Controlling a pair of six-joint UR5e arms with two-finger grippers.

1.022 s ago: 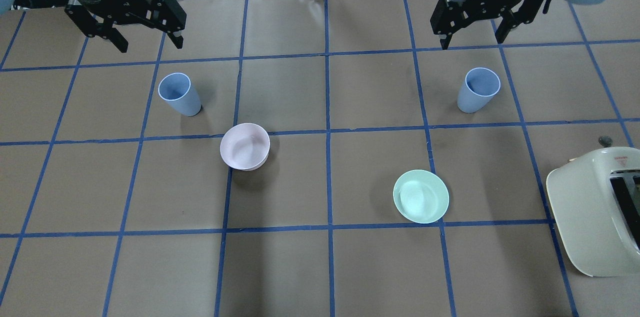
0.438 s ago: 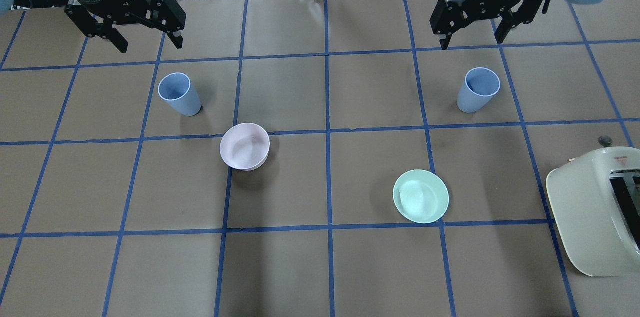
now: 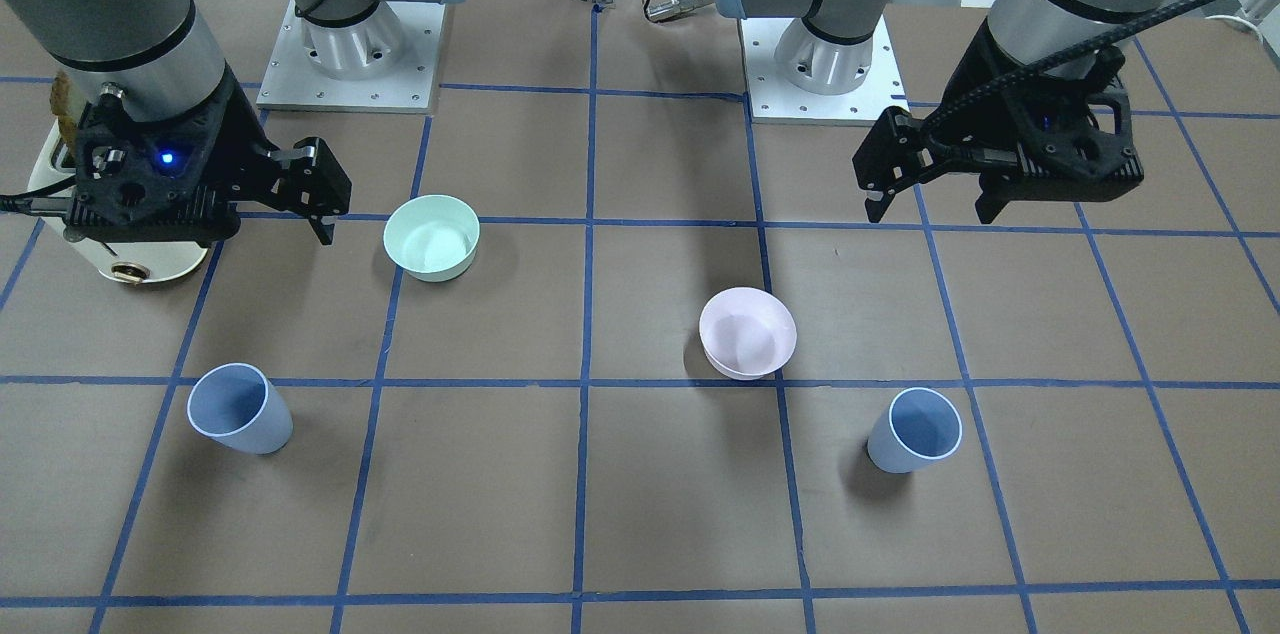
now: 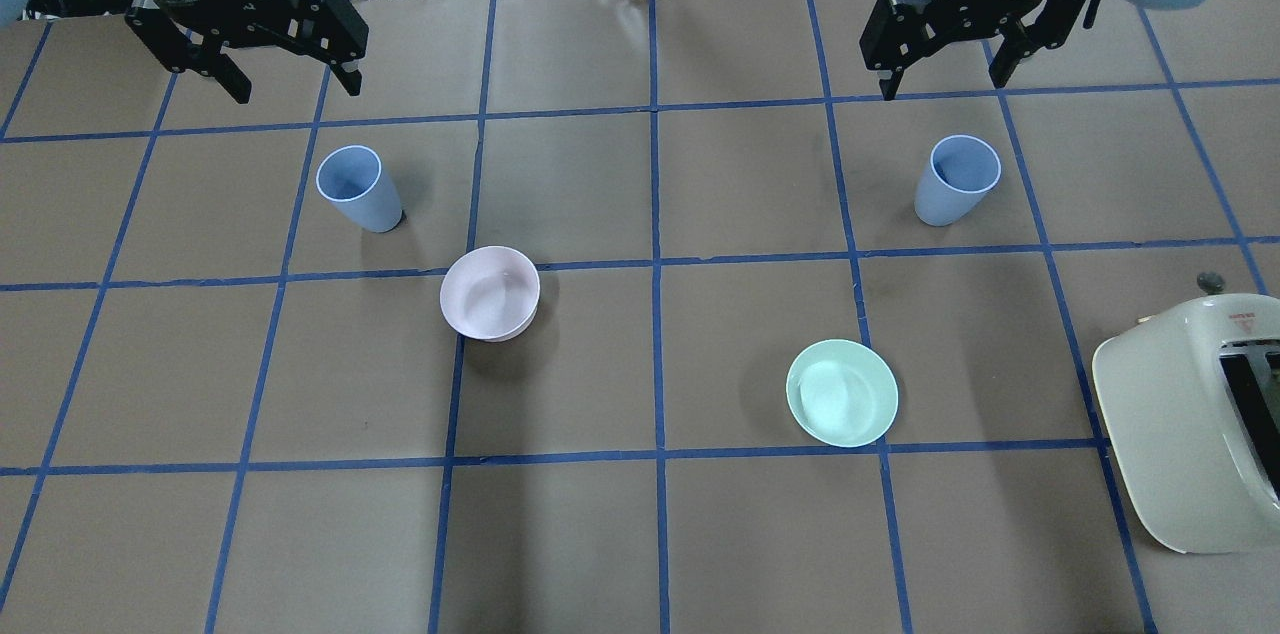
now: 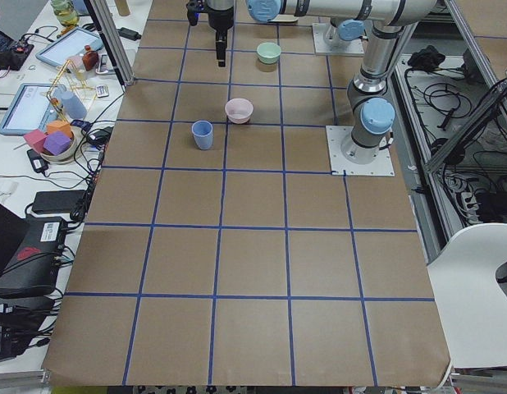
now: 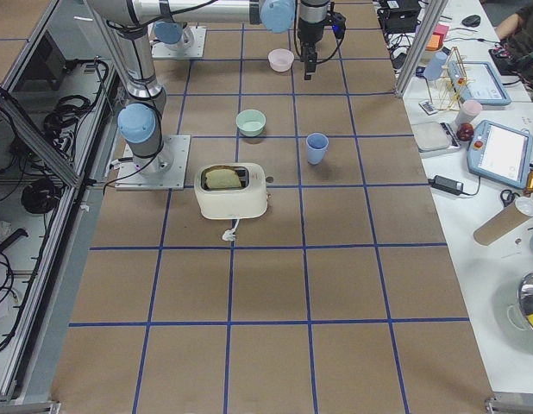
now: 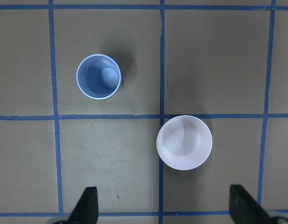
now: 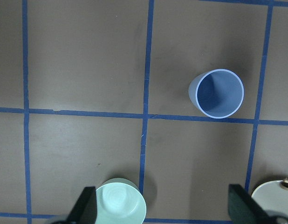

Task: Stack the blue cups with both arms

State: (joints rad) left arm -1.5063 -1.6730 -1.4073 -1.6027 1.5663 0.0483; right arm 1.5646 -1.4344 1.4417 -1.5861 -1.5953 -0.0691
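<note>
Two pale-blue cups stand upright and apart on the brown gridded table. The left cup (image 4: 355, 186) also shows in the left wrist view (image 7: 98, 77) and in the front view (image 3: 915, 429). The right cup (image 4: 958, 178) also shows in the right wrist view (image 8: 218, 93) and in the front view (image 3: 235, 407). My left gripper (image 4: 295, 90) is open and empty, raised above the table short of the left cup. My right gripper (image 4: 944, 86) is open and empty, raised short of the right cup.
A pale pink bowl (image 4: 490, 292) sits near the left cup. A mint-green bowl (image 4: 841, 392) sits right of centre. A cream toaster (image 4: 1190, 424) with bread in it stands at the right edge. Cables and clutter lie beyond the table's far edge.
My left gripper has shifted slightly up and left in the overhead view. The right gripper, cups and bowls have barely moved.
</note>
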